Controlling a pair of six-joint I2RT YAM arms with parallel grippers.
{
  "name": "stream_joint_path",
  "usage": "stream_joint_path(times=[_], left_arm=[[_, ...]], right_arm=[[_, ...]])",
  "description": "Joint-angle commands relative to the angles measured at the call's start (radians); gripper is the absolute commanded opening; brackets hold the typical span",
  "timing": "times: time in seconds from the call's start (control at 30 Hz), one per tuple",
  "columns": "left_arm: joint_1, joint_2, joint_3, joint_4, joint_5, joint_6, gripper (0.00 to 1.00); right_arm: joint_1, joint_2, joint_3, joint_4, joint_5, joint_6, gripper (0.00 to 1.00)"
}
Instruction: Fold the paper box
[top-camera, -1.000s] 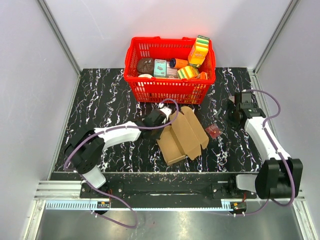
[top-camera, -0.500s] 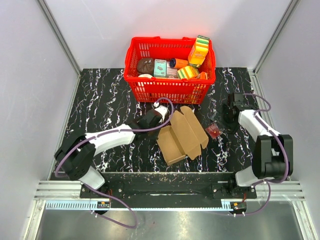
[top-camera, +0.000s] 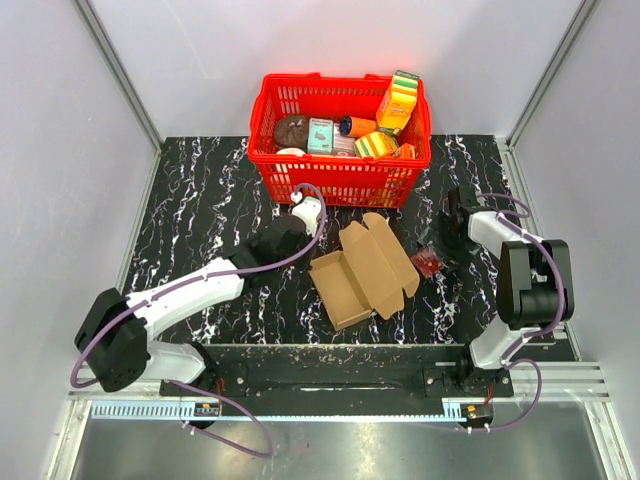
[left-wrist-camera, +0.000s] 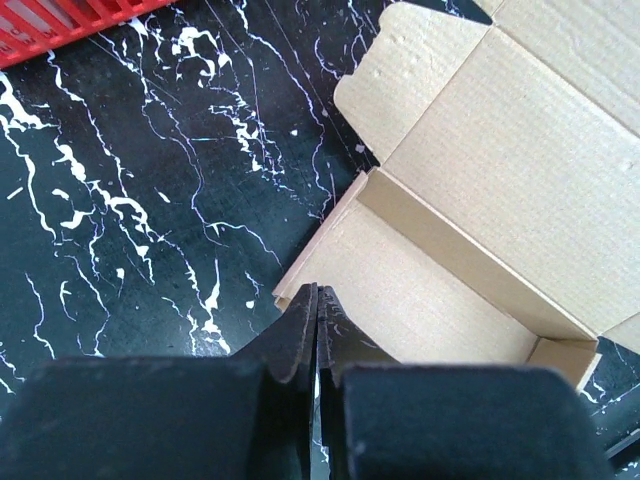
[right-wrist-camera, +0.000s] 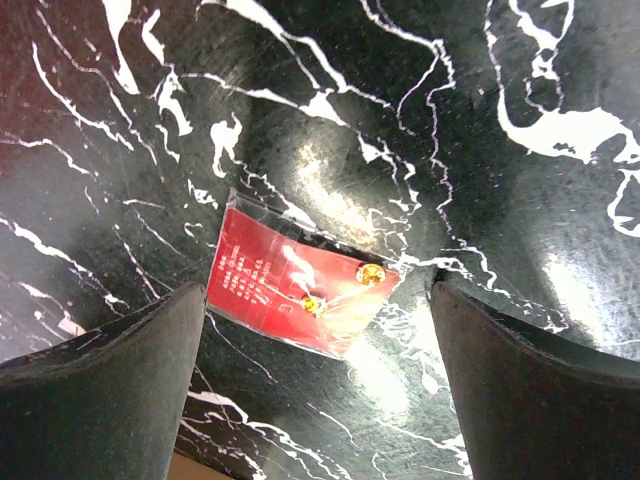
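While the red basket (top-camera: 340, 186) of assorted goods stands on the black marbled table (top-camera: 200, 220) just behind the work, a small red packet (right-wrist-camera: 295, 290) lies right of the paper box (top-camera: 362, 270), beneath the widely spread fingers of the right gripper (right-wrist-camera: 318, 330). The box rests mid-table, plain brown, lying open with flaps splayed and one low wall raised. The left gripper (left-wrist-camera: 318, 320), fingers pressed together and empty, points at the box's left edge; contact cannot be confirmed.

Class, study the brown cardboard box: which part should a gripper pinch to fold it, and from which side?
Probably the lid panel of the paper box, at its free outer edge, coming from the right: it lies open as a thin sheet, hinged to the tray.
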Motion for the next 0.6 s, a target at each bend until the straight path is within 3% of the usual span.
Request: stream_joint_path(times=[0.0, 0.33, 0.57], left_arm=[[0.002, -0.046, -0.004, 0.041, -0.005, -0.007, 0.0], [0.001, -0.107, -0.03, 0.034, -0.019, 0.003, 0.0], [0.004, -0.162, -0.073, 0.039, -0.025, 0.006, 0.0]], right_arm=[[0.026, 0.027, 0.08, -0.049, 0.086, 0.041, 1.0], [0.147, 0.119, 0.173, -0.158, 0.237, 0.08, 0.99], [0.173, 0.123, 0.13, -0.173, 0.3, 0.1, 1.0]])
